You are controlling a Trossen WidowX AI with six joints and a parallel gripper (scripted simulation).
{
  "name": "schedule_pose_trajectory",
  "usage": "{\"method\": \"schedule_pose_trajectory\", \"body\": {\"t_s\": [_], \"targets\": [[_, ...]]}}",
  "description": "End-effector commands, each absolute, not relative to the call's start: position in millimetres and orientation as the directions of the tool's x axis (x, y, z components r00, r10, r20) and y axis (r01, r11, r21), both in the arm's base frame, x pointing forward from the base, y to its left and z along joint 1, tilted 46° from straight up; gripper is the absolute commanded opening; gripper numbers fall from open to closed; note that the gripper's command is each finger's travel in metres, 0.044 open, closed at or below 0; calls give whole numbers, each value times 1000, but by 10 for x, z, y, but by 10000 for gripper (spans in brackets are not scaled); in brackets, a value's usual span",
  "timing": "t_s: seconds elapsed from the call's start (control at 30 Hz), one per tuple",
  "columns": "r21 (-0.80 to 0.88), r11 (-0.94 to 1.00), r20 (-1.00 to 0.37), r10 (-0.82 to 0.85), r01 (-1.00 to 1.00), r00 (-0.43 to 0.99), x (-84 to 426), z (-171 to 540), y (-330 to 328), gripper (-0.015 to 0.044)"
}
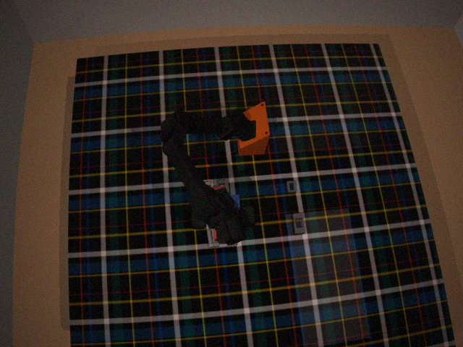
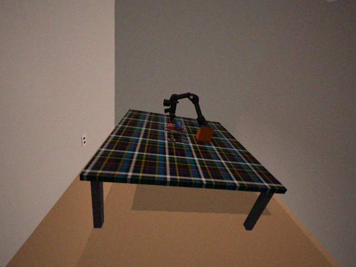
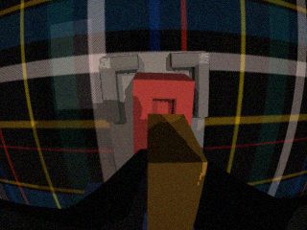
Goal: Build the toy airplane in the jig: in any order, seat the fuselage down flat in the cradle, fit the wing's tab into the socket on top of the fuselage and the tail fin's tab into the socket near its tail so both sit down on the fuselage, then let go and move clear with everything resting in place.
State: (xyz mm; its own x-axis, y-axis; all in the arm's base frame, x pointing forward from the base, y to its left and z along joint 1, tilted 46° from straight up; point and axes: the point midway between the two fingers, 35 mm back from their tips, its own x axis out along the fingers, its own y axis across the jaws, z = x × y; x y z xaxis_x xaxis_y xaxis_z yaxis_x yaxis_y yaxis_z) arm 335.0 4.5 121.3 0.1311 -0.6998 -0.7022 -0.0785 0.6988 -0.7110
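The red fuselage [image 1: 215, 235] [image 2: 171, 127] [image 3: 140, 96] lies in the grey cradle [image 1: 213, 244] [image 3: 109, 91]; the arm hides most of it in the top view. The blue wing [image 1: 235, 200] [image 2: 178, 125] lies across the top of the fuselage; whether its tab is fully down cannot be seen. My gripper [image 2: 172, 118] [image 3: 164, 157] is shut on the yellow-brown tail fin [image 3: 173, 196] and holds it above the fuselage. In the wrist view the fin's far end overlaps the near edge of the tail socket [image 3: 164, 106]. The fin's tab is hidden.
Two small grey holders with square openings, one [image 1: 291, 186] [image 2: 185, 141] and a longer one [image 1: 299, 223] [image 2: 171, 139], stand on the plaid table beside the cradle. An orange block [image 1: 253, 150] [image 2: 204, 134] is at the arm's base. A faint translucent rectangle [image 1: 325, 276] lies beyond the holders.
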Motion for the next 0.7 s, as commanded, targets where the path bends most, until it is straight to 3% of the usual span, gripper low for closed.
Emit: {"method": "schedule_pose_trajectory", "body": {"t_s": [0.0,0.67], "targets": [[-714,696,-699,-702,-78,137,3359,1240,43,67],[-714,696,-699,-702,-78,137,3370,1259,32,67]]}}
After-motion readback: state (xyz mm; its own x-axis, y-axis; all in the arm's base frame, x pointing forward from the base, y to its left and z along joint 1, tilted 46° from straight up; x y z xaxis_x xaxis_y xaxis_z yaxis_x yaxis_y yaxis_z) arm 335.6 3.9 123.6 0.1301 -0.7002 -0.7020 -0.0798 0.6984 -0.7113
